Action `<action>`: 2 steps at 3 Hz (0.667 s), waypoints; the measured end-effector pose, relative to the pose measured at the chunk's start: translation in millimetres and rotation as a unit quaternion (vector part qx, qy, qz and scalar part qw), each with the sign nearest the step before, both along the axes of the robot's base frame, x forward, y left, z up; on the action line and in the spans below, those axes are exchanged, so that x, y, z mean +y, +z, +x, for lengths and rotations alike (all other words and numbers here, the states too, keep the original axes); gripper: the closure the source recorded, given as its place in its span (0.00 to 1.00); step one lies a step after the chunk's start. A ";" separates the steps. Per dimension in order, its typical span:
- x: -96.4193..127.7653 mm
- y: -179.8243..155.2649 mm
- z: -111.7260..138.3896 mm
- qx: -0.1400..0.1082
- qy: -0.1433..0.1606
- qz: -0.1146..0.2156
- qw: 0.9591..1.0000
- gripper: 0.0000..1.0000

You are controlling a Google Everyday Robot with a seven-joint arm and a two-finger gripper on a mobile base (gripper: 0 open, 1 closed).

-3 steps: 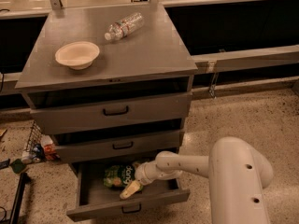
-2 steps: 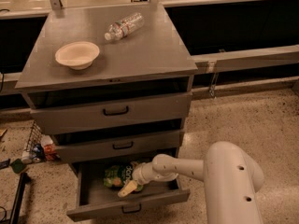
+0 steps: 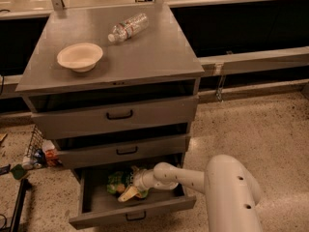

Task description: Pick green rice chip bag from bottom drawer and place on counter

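The bottom drawer (image 3: 96, 204) stands pulled open at the foot of the grey cabinet. The green rice chip bag (image 3: 117, 181) lies inside it, toward the back middle. My gripper (image 3: 129, 193) reaches into the drawer from the right on the white arm. Its pale fingers lie right at the bag's front right edge and partly cover it. The counter (image 3: 149, 52) is the cabinet's flat grey top, well above the gripper.
A cream bowl (image 3: 79, 56) and a clear plastic bottle (image 3: 128, 27) lie on the counter. Two shallower drawers (image 3: 118, 115) are slightly open above the bottom one. A wire basket with packets (image 3: 36, 151) stands on the floor at the left.
My gripper has moved left, deeper into the drawer, up against the green bag. The bag, bowl and bottle have not moved.
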State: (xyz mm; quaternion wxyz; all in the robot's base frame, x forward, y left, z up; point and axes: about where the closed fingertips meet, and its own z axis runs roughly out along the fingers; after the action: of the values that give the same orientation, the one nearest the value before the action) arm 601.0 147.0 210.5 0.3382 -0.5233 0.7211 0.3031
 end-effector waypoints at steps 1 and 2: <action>10.4 -11.4 7.1 -0.005 0.000 -0.004 1.000 0.00; 15.6 -22.4 15.5 -0.004 -0.010 -0.012 1.000 0.00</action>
State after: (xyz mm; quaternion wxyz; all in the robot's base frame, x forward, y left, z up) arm 616.4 162.6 188.1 0.3379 -0.5216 0.7283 0.2887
